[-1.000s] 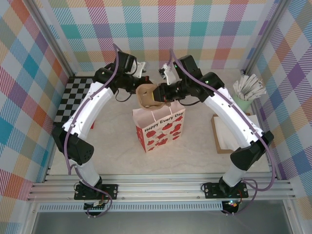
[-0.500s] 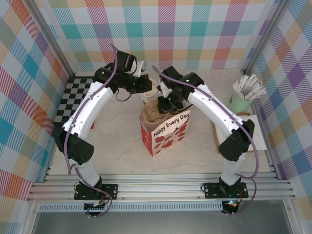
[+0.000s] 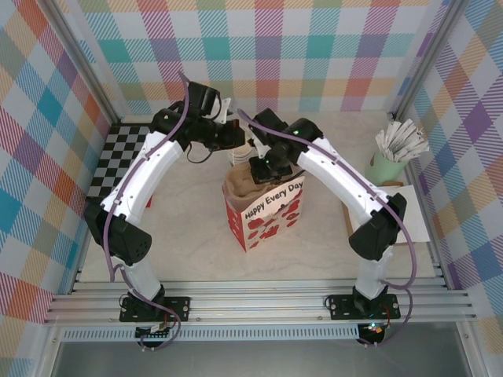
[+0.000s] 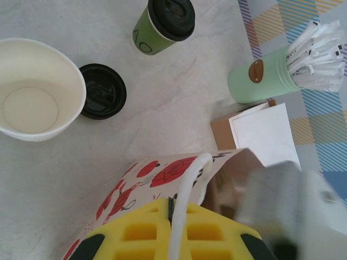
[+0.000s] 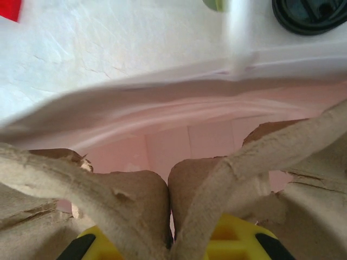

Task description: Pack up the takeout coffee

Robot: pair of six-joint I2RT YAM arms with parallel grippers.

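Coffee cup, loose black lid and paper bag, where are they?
takeout coffee [image 4: 165, 23], left wrist view, on its black lid.
loose black lid [image 4: 103, 91], left wrist view, its middle.
paper bag [image 3: 266, 214], top external view, its printed front.

Light is bright, even and diffuse from overhead; the table [image 3: 330, 236] carries only faint, soft shadows. In the left wrist view the lid [image 4: 103, 91] at 10 o'clock is sharp, while the right arm [image 4: 282, 200] at 4 o'clock smears. In the right wrist view the bag rim [image 5: 162, 103] and the handle [image 5: 238, 38] at 1 o'clock blur; the carrier [image 5: 124, 195] looks sharper.
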